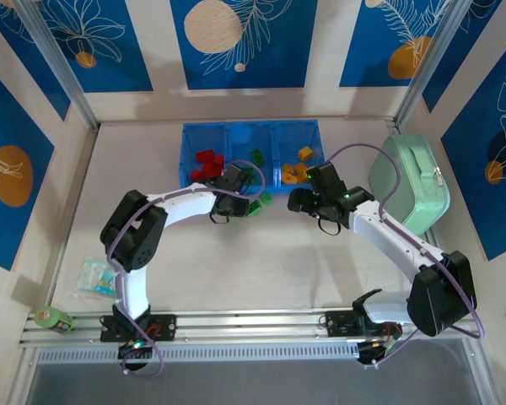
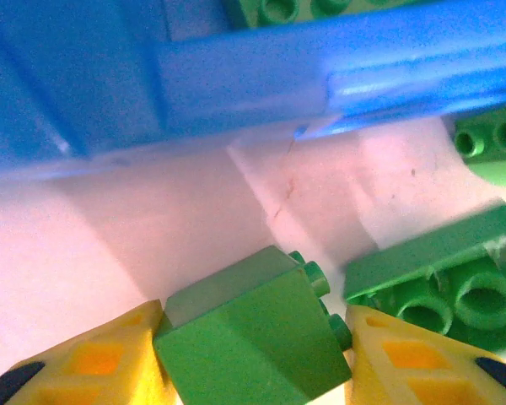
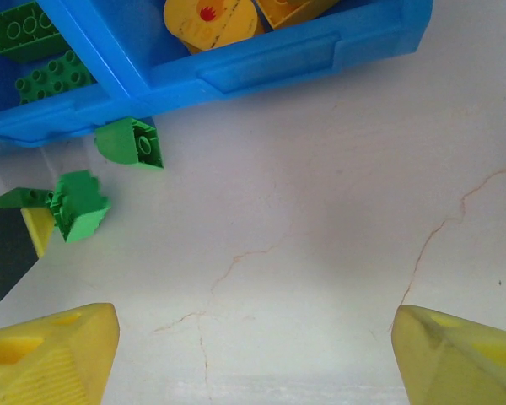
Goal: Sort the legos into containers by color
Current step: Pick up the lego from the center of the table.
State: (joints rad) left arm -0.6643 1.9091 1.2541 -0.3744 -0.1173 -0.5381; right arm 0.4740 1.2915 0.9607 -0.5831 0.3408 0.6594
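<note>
The blue three-compartment tray (image 1: 185, 143) stands at the back with red legos (image 1: 207, 163) on the left, green (image 1: 258, 157) in the middle and yellow-orange (image 1: 297, 171) on the right. My left gripper (image 1: 249, 204) sits just in front of the tray wall (image 2: 236, 84), shut on a green lego (image 2: 253, 337) between its yellow fingers. More green legos (image 2: 438, 278) lie beside it on the table; one rounded lego (image 3: 131, 143) rests against the tray (image 3: 278, 59). My right gripper (image 3: 253, 354) hangs open over bare table to the right, nothing between its fingers (image 3: 46, 354).
A mint-green case (image 1: 413, 181) stands at the right, close to the right arm. A pale blue packet (image 1: 95, 277) and a green tape roll (image 1: 55, 318) lie near the front left. Walls enclose the table on three sides.
</note>
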